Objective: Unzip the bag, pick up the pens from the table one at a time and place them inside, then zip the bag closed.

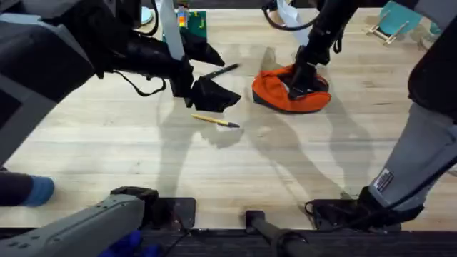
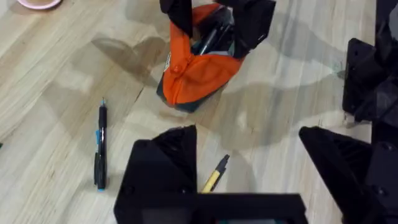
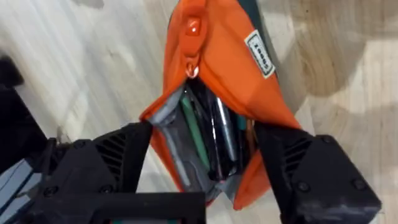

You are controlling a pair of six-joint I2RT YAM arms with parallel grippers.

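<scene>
The light wooden worktop carries everything. Right of centre the orange bag is seen slumped and crumpled; it is judged soft and floppy, best gripped at a mouth edge or at the zipper pull. Its mouth is unzipped and held apart by the right jaws, spread wide with a finger on each side of the opening; slim dark and green items already lie inside. The left jaws hang wide open and empty above the yellow pen. The black pen lies nearby. Both pens are judged light, rigid and smooth, best pinched mid-shaft.
</scene>
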